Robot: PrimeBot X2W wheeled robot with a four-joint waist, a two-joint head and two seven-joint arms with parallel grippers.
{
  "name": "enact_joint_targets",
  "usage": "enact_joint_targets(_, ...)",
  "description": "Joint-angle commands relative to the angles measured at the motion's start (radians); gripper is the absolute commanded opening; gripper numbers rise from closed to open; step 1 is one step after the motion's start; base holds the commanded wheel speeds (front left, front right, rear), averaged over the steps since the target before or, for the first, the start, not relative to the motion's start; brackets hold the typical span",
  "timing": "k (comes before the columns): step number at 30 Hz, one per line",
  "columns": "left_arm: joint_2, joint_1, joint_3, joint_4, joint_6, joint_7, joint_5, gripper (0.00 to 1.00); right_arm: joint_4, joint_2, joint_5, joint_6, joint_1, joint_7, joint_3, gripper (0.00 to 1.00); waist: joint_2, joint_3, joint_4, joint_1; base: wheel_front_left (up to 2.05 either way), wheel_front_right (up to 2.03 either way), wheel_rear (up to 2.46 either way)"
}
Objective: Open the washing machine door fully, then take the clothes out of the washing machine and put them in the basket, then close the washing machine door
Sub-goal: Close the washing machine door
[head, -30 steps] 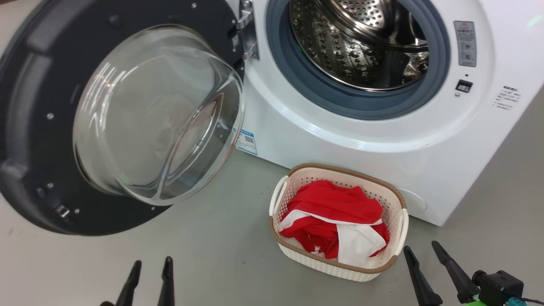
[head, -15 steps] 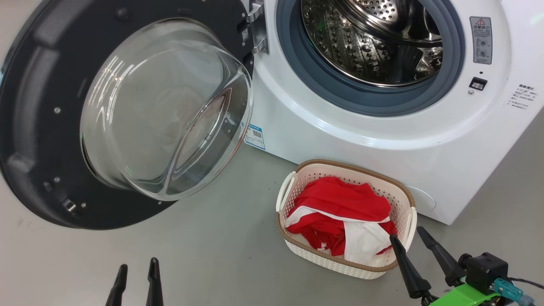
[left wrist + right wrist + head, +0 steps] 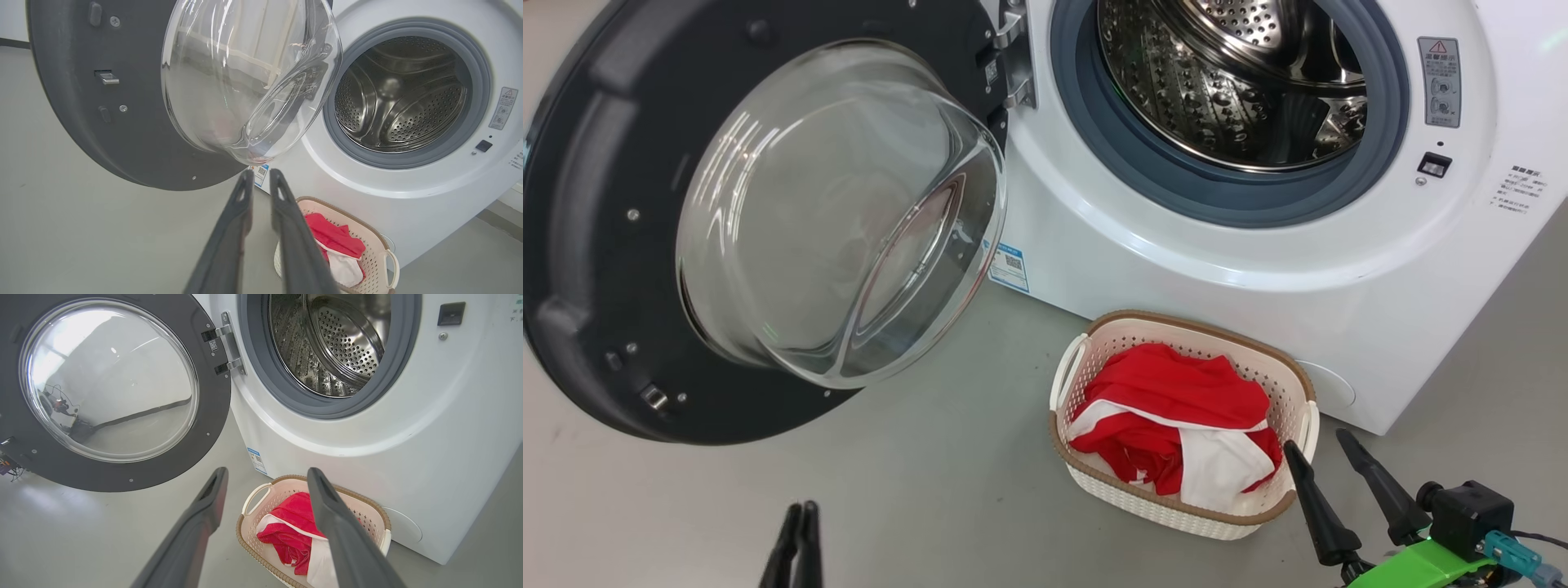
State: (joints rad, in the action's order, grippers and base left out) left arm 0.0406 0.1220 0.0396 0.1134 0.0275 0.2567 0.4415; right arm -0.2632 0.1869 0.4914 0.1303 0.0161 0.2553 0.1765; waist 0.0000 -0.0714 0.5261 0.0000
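my left pincer [image 3: 801, 508]: slim gap, empty | right pincer [image 3: 1315, 439]: wide apart, empty | clothes [image 3: 1176, 392]: in basket [image 3: 1176, 320] just left of right pincer | door [image 3: 727, 408]: open, up ahead of left pincer; stiff, heavy, glass [image 3: 809, 220] slick, so I'd push its black rim [image 3: 572, 245] far from hinge [image 3: 1013, 57]

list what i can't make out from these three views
Top of the drum: head view, cut off by the upper edge.
Floor of the basket: every view, covered by the clothes.
Text on the warning label: head view, too small to read.
Outer face of the washing machine door: all three views, turned away from the cameras.
Base of the left gripper: head view, cut off by the bottom edge.
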Motion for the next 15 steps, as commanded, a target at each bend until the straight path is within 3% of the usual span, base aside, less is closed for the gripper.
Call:
enact_joint_targets(1, 0.01, -0.04, -0.029, -0.023, 0.007, 0.005, 0.003, 0.0, 0.026, 0.006, -0.004, 0.0, -0.01, 0.006, 0.015, 1.0, 0.0, 0.003, -0.001, 0.0, 0.0, 0.0, 0.0)
enact_joint_targets(5, 0.01, -0.068, -0.065, -0.056, 0.02, 0.005, -0.004, 0.0, 0.03, -0.009, -0.009, 0.0, 0.001, 0.006, -0.001, 1.0, 0.0, 0.014, -0.003, 0.0, 0.0, 0.0, 0.0)
enact_joint_targets(15, 0.022, -0.255, -0.282, -0.192, 0.093, 0.005, -0.078, 0.0, 0.042, -0.043, -0.021, 0.0, 0.037, 0.006, -0.042, 1.0, 0.0, 0.037, -0.011, 0.0, 0.0, 0.0, 0.0)
